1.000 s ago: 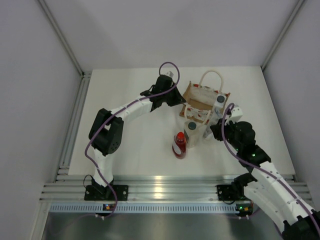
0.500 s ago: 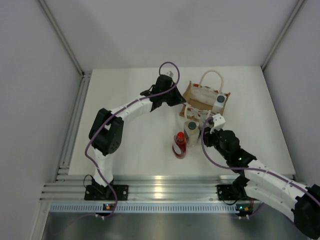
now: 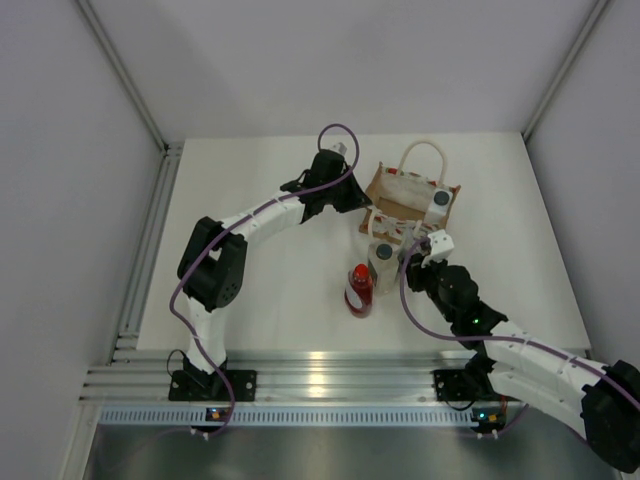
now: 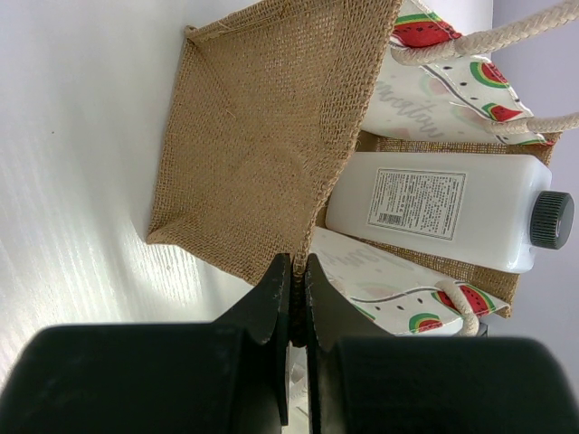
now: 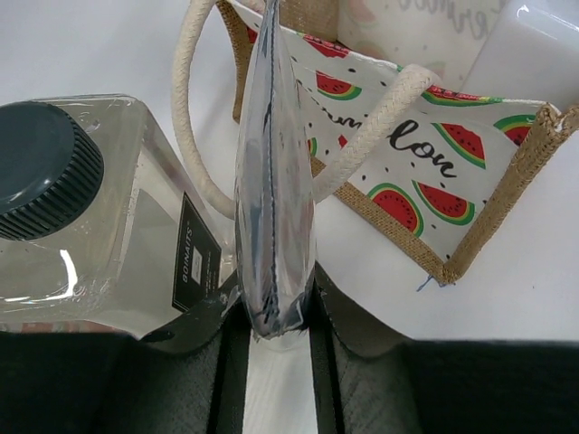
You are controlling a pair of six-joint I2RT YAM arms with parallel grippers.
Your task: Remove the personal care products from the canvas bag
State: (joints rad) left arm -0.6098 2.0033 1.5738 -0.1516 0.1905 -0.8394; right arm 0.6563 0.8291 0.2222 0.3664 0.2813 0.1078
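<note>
The canvas bag (image 3: pixel 405 200) lies at the table's far middle, its burlap edge (image 4: pixel 298 244) pinched by my left gripper (image 4: pixel 297 291), which is shut. One whitish bottle with a dark grey cap (image 4: pixel 434 208) lies inside the bag. My right gripper (image 5: pixel 274 312) is shut on the slim grey product (image 5: pixel 271 172), held upright just outside the bag's front wall (image 5: pixel 425 172). Beside it stands another whitish bottle with a dark cap (image 5: pixel 99 226), seen from above (image 3: pixel 383 262). The red bottle (image 3: pixel 360 288) stands on the table near it.
Cream rope handles (image 5: pixel 380 127) loop out from the bag close to the held product. Grey walls enclose the white table (image 3: pixel 270 290) on three sides. An aluminium rail (image 3: pixel 320 385) runs along the near edge by the arm bases.
My right arm has swung left and toward the near side, carrying the slim grey product from the bag's right end to beside the standing whitish bottle. The left arm has not moved.
</note>
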